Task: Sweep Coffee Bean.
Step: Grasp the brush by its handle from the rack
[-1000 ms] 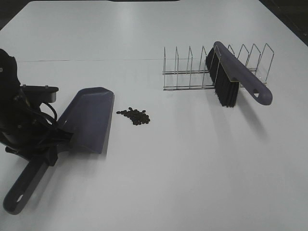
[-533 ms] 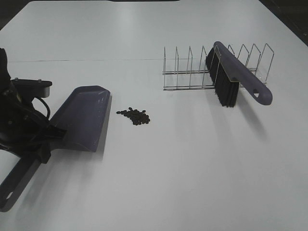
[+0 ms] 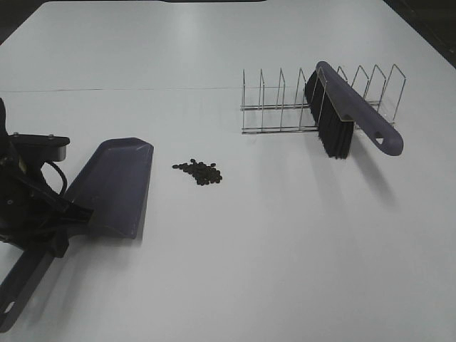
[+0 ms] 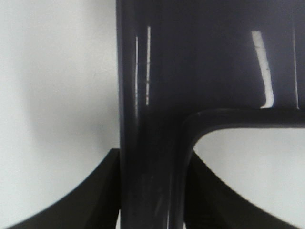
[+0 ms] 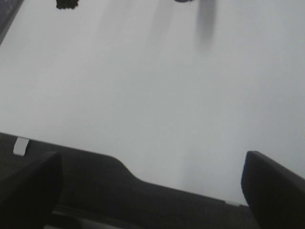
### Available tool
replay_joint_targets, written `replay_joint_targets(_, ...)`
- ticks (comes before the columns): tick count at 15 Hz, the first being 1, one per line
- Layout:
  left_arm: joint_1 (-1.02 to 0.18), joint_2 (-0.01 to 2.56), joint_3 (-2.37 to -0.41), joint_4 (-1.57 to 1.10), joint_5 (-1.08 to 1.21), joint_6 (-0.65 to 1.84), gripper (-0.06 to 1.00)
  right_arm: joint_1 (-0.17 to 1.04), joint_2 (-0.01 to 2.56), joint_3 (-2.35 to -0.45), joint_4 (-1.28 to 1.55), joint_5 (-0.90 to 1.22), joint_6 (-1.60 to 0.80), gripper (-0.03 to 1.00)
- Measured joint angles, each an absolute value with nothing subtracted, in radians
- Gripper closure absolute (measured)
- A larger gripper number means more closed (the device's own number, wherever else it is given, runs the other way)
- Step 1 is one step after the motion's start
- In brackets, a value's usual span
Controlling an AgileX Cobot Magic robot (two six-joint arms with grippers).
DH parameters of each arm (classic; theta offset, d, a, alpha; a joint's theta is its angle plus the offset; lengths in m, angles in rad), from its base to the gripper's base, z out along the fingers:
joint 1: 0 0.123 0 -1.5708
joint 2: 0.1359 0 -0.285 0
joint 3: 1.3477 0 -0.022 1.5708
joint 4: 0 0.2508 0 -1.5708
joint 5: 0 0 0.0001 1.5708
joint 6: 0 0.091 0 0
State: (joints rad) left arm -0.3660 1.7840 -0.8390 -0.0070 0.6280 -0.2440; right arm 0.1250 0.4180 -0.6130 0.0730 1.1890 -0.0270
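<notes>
Exterior high view: the coffee beans (image 3: 199, 172) lie in one small, loose cluster on the white worktop (image 3: 285, 256), left of its middle and well short of the far edge. The purple dustpan (image 3: 114, 187) sits near the left edge, apart from the cluster with bare worktop between. The left claw (image 3: 60, 222) is pinching the dustpan's handle (image 3: 25, 281), which runs toward the near left corner. The brush (image 3: 353, 117) stands bristles-down in the wire rack (image 3: 285, 107), toward the far right corner, untouched. The right arm is out of this view.

Risks, as judged:
- I cannot tell whether the pan's lip sits flat. If it rides tilted, beans would roll under it rather than in.
- The brush is lodged between the rack's wires. A skewed pull could drag or tip the light rack.
- The beans are small and rounded. A fast stroke would scatter them, some perhaps off the left edge.
- The pan is held only by the neck of its handle, so brush pressure could twist it in the grip.

View differences: the left wrist view fills with the dark handle (image 4: 150, 133) clamped between two fingers (image 4: 95, 195), confirming the grip, but shows no beans. The right wrist view alone shows the right claw (image 5: 151, 188), fingers (image 5: 28, 186) spread wide and empty, well above the worktop, with the beans (image 5: 66, 4) far off.
</notes>
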Motion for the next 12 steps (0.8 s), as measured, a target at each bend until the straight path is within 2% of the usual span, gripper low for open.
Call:
replay_joint_targets(7,-0.366,1.784,-0.839,-0.005,0.634,-0.244,0.63,0.125,1.252,-1.161,0.089,1.222,-0.007,0.03)
replay_joint_targets(8,-0.366,1.784,-0.839,-0.005,0.638,-0.244,0.63,0.125,1.49,-1.333,0.071,1.221,-0.012,0.03)
replay_joint_targets(12,-0.366,1.784,-0.839,-0.008,0.652,-0.244,0.63,0.125,1.86,-1.586,0.046,1.22,-0.037,0.03)
